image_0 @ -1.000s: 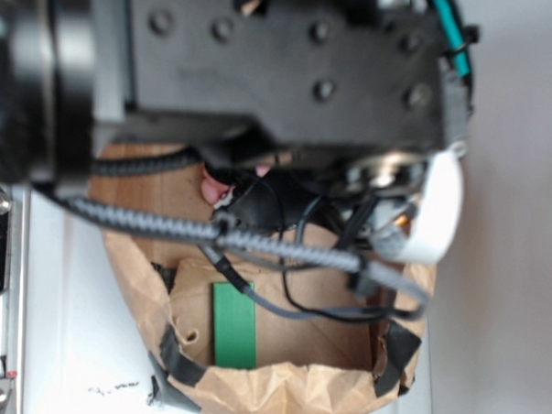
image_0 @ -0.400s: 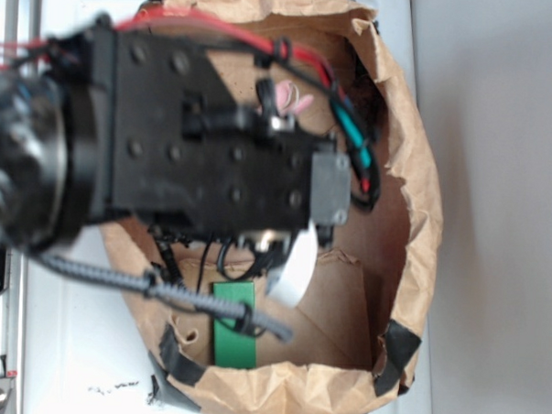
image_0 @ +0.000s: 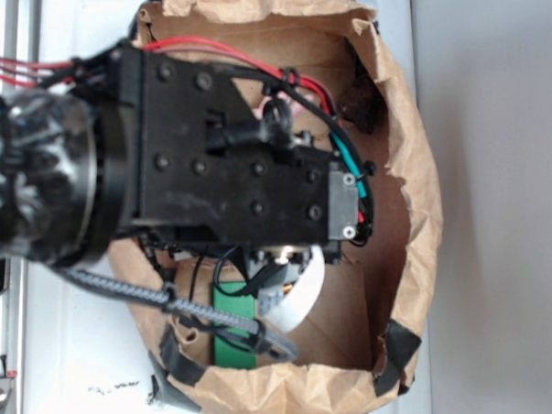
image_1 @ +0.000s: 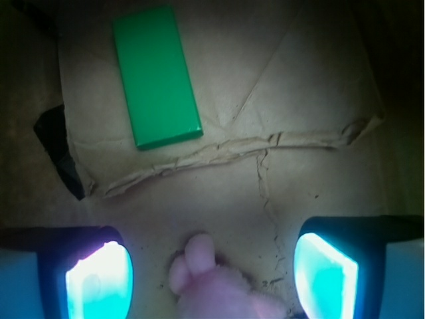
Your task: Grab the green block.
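Our end effector (image_1: pixel 212 276) hangs released over the fuzzy pink plush bunny (image_1: pixel 222 292); the flat bright-green rectangular block (image_1: pixel 157 74) lies apart on brown paper

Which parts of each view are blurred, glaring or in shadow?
Exterior view: the arm near the camera is blurred, hiding part of the green block. Wrist view: the gripper fingertips glare cyan-white, the paper bag corners fall into shadow, the pink plush is soft, the block sharp.

Exterior view is bright and evenly lit but the big black robot arm (image_0: pixel 213 177) up close is soft, while the wrist view is dim, vignetted, with glowing blown-out cyan fingertips (image_1: pixel 99 282).
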Controlling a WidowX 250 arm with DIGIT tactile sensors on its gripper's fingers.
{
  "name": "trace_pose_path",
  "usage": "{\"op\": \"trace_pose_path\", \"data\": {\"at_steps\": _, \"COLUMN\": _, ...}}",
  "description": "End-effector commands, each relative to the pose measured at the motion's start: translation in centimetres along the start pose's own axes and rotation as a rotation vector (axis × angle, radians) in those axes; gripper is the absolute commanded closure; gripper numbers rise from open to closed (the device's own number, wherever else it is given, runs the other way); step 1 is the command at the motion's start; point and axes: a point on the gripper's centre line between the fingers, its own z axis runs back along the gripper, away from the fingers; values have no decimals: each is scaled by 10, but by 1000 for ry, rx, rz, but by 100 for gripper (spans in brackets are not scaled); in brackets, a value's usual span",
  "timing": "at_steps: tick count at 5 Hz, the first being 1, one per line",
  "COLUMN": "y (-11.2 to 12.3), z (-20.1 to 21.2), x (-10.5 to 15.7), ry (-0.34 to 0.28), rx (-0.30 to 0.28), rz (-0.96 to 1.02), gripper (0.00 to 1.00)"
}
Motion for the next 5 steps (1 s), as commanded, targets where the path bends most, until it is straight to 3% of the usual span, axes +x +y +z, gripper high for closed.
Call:
{"op": "trace_pose_path", "data": {"at_steps": 1, "y": 16, "z": -4, "x": 8, "ry": -52, "rx": 147, "rz": -122, "gripper": 0}}
{"op": "trace_pose_path", "data": {"at_steps": 2, "y": 7, "z": -23, "x": 20, "ry": -72, "rx": 186, "rz": -285, "gripper": 0}}
{"op": "trace_pose_path", "data": {"at_steps": 3, "y": -10, "z": -30, "x": 31, "ry": -61, "rx": 162, "rz": -374, "gripper": 0}}
{"op": "trace_pose_path", "data": {"at_steps": 5, "y": -27, "z": -8, "x": 47, "ry": -99, "rx": 95, "rz": -401, "gripper": 0}}
